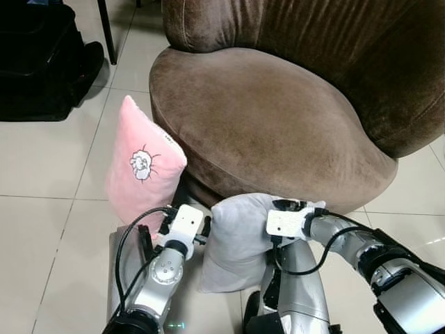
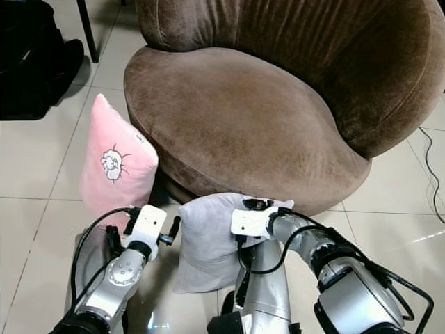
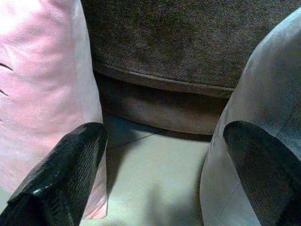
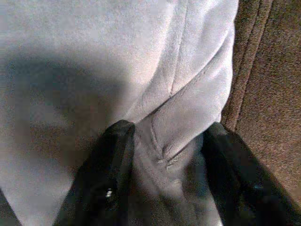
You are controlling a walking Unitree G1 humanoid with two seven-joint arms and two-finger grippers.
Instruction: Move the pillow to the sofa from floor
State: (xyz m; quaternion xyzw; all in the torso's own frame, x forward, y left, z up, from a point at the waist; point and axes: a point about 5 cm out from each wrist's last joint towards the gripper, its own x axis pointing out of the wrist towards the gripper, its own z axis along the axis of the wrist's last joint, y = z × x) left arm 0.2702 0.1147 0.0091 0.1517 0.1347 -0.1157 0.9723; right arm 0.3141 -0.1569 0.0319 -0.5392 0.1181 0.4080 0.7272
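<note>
Two pillows stand before us on the floor (image 1: 42, 229). Nearest, our right gripper (image 4: 164, 155) has its jaws clenched on an upper corner fold of the grey pillow (image 1: 240, 240), standing upright; our left gripper (image 1: 201, 233) sits released just beside its other edge. Beyond leans a pink pillow (image 1: 142, 163), then the sofa (image 1: 271, 118), seat bare, directly ahead and above.

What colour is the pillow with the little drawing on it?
The pillow is pink, with a small white sheep-like figure; the left eye view shows it best.
</note>
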